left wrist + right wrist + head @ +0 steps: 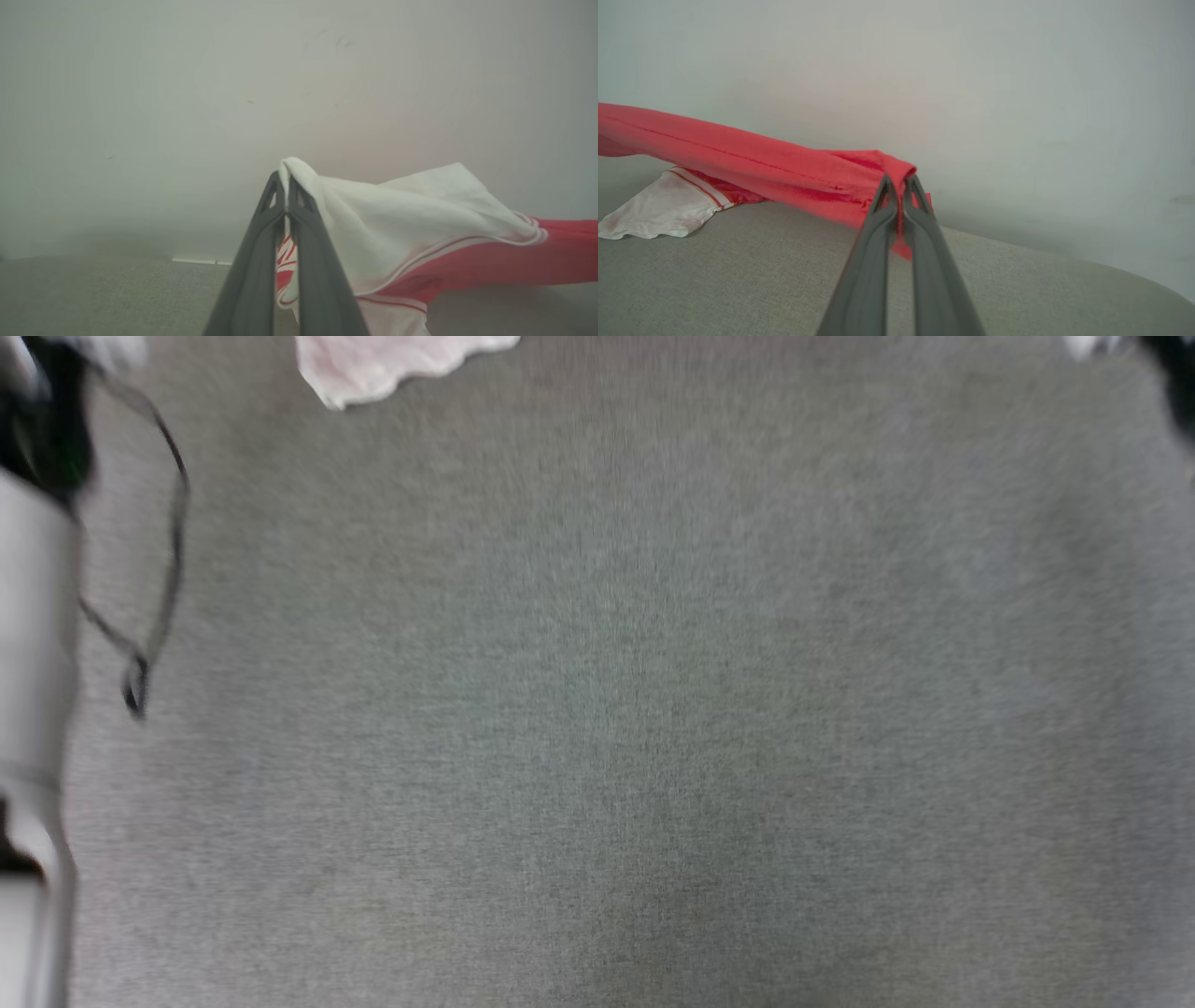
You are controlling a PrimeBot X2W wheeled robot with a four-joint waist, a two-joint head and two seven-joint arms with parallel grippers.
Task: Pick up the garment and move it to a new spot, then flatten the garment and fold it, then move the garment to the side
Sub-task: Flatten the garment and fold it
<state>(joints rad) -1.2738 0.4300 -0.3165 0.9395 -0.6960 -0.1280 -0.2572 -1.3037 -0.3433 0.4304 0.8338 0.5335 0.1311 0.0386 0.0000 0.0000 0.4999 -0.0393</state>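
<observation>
Red and white cloth hangs stretched above the grey woven surface (616, 709), one end in each tool. The left gripper (285, 179), its long dark fingers pressed together, pinches a white sleeve corner of the garment (411, 219) — a red sports jersey with white short sleeves and red-and-white striped trim. The right gripper (900, 182) is clamped just as tightly on a bunched red edge.

This looks like the carry to a new spot. To do it well, both pinches should hold firm and level above the surface, far enough apart that the span keeps a light tension without straining the thin sleeve corner. The trailing part should be set down first, so nothing tucks under.

From the left pinch the white sleeve drapes loosely. The red body then runs on as a twisted, rope-like band to the right pinch. Under that band the other sleeve (658, 214) appears to rest on the surface, and a pale scrap (392, 364) lies at the surface's far edge — the chest print cannot be made out
</observation>
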